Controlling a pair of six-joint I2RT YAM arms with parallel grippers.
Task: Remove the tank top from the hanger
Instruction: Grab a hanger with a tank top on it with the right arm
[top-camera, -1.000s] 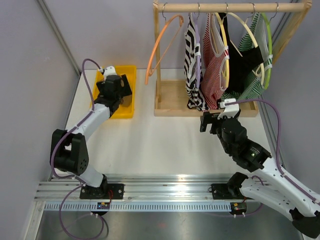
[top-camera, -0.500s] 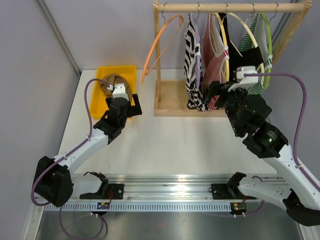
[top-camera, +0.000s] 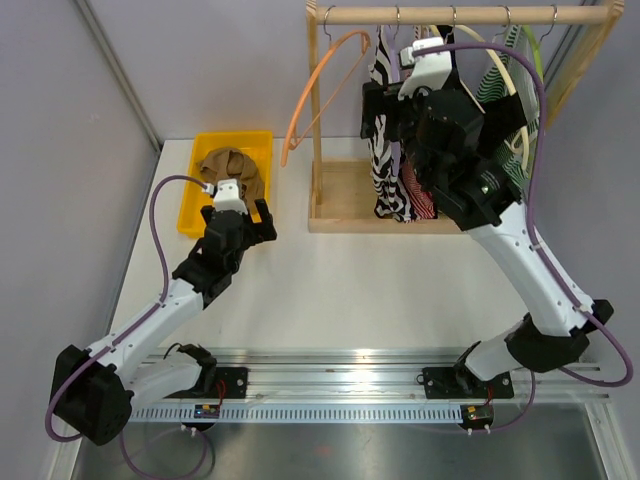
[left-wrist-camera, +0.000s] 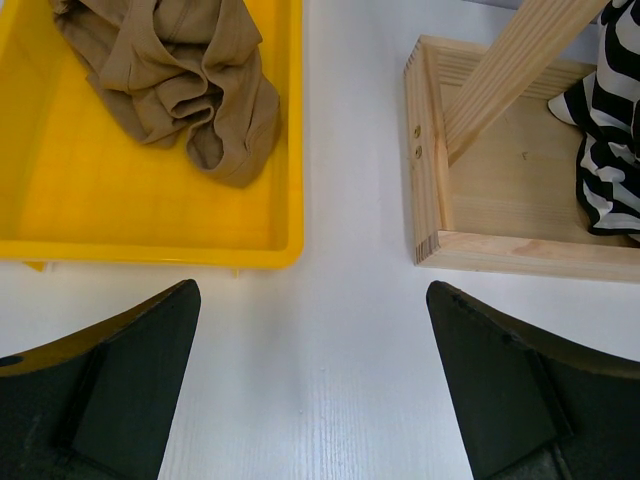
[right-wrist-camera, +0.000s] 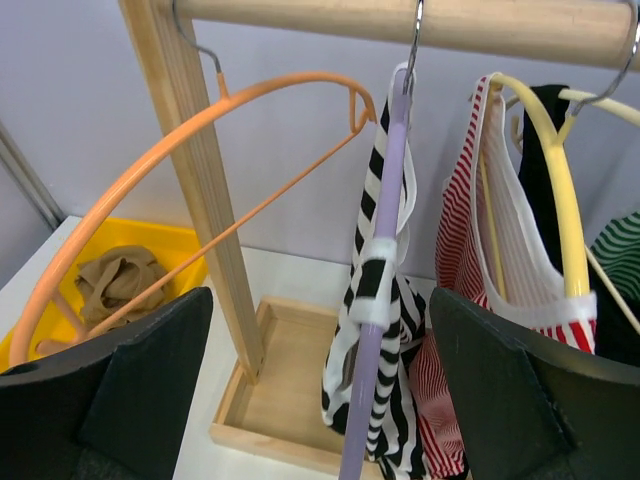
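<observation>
Now holds right gripper (right-wrist-camera: 320, 300) open before zebra tank top (right-wrist-camera: 335, 385) on purple hanger (right-wrist-camera: 394, 130), frame centre; left gripper (left-wrist-camera: 310, 300) open too.

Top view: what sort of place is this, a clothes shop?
Probably a robot test bench, not a shop: left arm and right arm bolted to a metal rail, a small wooden clothes rack of tank tops on a white table, plain grey walls around.

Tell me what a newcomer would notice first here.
A wooden rack stands at the table's far right, hung with striped tops and one bare orange hanger, with the right gripper open before the black-and-white top. At far left, a yellow bin holds a crumpled tan garment, the left gripper open near it.
</observation>
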